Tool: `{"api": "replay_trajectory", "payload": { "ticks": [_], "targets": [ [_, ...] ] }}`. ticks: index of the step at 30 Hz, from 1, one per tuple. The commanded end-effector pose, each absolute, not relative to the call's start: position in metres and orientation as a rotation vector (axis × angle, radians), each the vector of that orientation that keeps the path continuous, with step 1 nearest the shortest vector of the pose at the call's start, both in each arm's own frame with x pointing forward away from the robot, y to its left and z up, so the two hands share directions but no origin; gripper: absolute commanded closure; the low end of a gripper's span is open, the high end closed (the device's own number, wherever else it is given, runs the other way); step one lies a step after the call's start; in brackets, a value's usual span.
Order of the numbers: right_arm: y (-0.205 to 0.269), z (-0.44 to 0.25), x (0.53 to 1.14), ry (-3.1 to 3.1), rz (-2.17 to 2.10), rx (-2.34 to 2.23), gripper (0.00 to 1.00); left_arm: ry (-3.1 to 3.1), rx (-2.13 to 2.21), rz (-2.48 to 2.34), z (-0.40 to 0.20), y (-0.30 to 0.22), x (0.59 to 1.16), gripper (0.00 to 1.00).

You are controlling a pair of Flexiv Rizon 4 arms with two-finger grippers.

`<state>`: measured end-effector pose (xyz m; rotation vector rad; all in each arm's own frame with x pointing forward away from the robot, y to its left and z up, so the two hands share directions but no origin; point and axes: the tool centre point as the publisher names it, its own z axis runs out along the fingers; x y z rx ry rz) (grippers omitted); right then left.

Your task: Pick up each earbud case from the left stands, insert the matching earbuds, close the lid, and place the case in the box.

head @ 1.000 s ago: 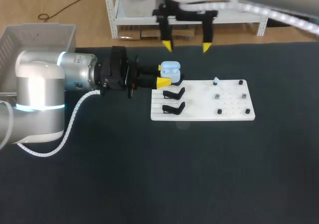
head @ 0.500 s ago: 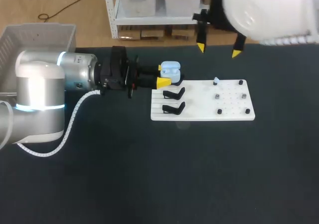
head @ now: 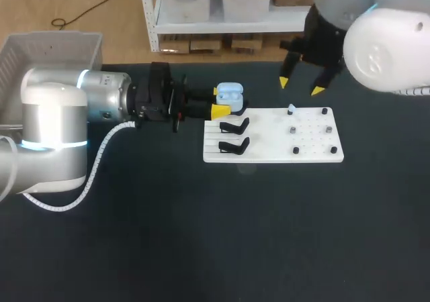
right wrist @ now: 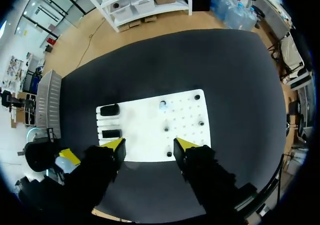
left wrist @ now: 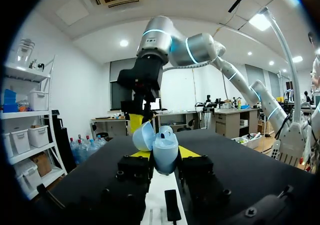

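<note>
A light blue earbud case with its lid up is held beside the white board, my left gripper shut on it. In the left wrist view the case stands upright between the yellow tips. A small light blue earbud stands on the board's far side, seen too in the right wrist view as the earbud. My right gripper hangs open and empty above the board's far edge, near that earbud. From its own camera the right gripper looks straight down on the board.
Two black empty stands sit on the board's left part. Several dark pegs dot its right part. A grey box stands at the table's far left corner. Bare dark table lies in front of the board.
My right arm has swung right and come down towards the board's far edge, its fingers drawing closer together. The left arm and the case have kept still.
</note>
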<state>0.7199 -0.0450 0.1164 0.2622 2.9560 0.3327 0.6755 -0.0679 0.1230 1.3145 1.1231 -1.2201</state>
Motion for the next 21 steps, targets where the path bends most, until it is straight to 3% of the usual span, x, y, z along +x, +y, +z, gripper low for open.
{"api": "replay_trajectory", "payload": {
  "ticks": [1,21],
  "targets": [
    [-0.044,0.095,0.733,2.975,0.274,0.251,0.44,1.122,1.311,-1.215,0.123,-0.068,0.674,1.0],
    [-0.054,0.042,0.745,2.994,0.224,0.291,0.55,1.122,1.311,-1.215,0.123,-0.068,0.674,1.0]
  ]
}}
